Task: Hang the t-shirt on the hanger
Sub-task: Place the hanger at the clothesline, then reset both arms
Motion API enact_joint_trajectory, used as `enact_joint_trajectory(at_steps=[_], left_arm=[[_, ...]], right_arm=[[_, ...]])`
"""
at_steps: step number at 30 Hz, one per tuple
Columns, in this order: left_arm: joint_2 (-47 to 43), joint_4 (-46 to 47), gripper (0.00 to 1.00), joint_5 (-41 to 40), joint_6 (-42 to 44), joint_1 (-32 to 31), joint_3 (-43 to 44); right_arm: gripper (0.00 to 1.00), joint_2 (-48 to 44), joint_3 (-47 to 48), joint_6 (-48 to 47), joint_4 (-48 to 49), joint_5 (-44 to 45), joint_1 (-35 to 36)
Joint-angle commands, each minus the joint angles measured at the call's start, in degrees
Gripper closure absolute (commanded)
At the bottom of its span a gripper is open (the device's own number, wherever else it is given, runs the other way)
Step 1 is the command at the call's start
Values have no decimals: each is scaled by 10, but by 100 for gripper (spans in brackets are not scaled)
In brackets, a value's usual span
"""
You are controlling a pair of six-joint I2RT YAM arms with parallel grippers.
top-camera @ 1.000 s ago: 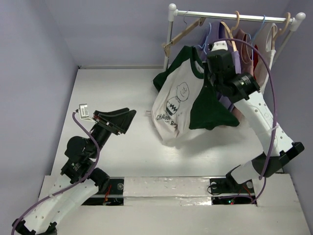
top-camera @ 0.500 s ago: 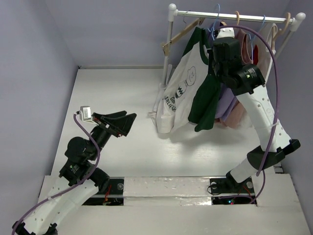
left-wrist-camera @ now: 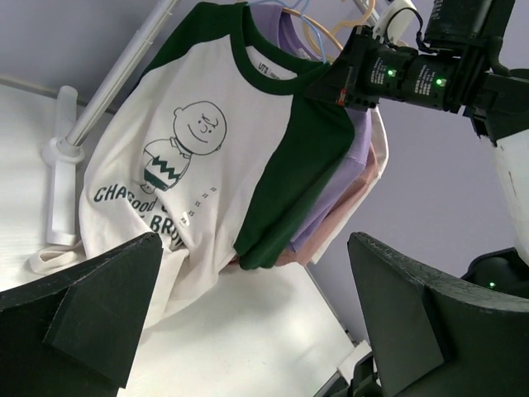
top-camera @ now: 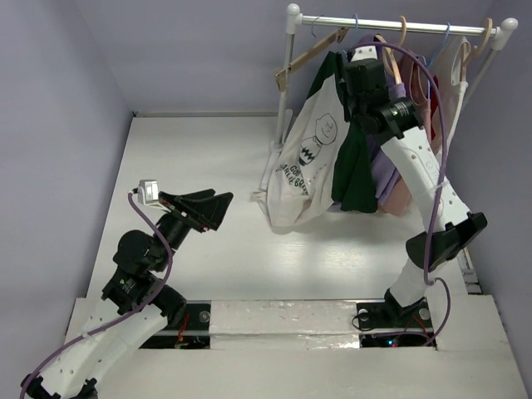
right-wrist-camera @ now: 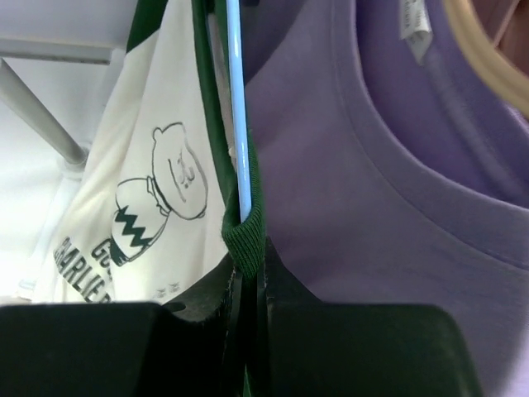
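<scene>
lavender t-shirt [right-wrist-camera: 388,215], pink top [left-wrist-camera: 374,165], tan wooden hangers [top-camera: 312,56] on white rack [top-camera: 416,27]; white table [top-camera: 191,150] beneath

The top camera looks down from above the near edge of the desk [top-camera: 208,150], over all of it, to the clothes rail [top-camera: 432,28] at its far right corner. The left wrist camera, low at the desk's left, faces that rail from well apart. The right wrist camera sits tight against the collar of the t-shirt [right-wrist-camera: 107,190]. All three share its printed chest.

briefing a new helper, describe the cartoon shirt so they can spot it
Find the clothes rail at the far right. The t-shirt hangs near its left end, pinched by the right claw. Only it is cream with green sleeves and a cartoon face; the purple top beside it is plain.
</scene>
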Motion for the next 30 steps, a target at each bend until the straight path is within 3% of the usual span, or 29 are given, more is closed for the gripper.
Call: enact_joint_trajectory(at_steps=[1, 2, 4, 5, 7, 10, 16, 19, 20, 24, 26, 30], left_arm=[[-1, 4, 6, -5, 13, 2, 3], [-1, 2, 3, -5, 14, 2, 4], [2, -11, 1, -8, 18, 2, 12], [4, -16, 1, -13, 21, 2, 16], [8, -34, 1, -26, 25, 2, 32], [12, -46, 1, -37, 33, 2, 47], [23, -77, 1, -75, 49, 2, 89], [19, -87, 1, -94, 62, 2, 119], [20, -87, 1, -105, 68, 2, 128], [17, -165, 1, -171, 112, 2, 208], [3, -194, 1, -228, 138, 2, 234], [-38, -218, 1, -268, 167, 2, 256]], right_arm=[[100, -35, -42, 0, 94, 4, -5], [100, -46, -60, 2, 107, 9, -5], [63, -88, -105, 6, 145, 12, -5], [31, -101, -114, 8, 153, 10, -5], [0, -138, -125, 21, 166, -3, -5], [0, -190, -138, 33, 182, -15, -5], [0, -341, -271, 70, 250, -60, -5], [0, -455, -364, 110, 319, -157, -5], [0, -487, -392, 122, 339, -228, -5], [0, -652, -511, 154, 426, -341, -5], [0, -724, -531, 158, 418, -310, -5], [0, -807, -547, 157, 385, -243, -5]])
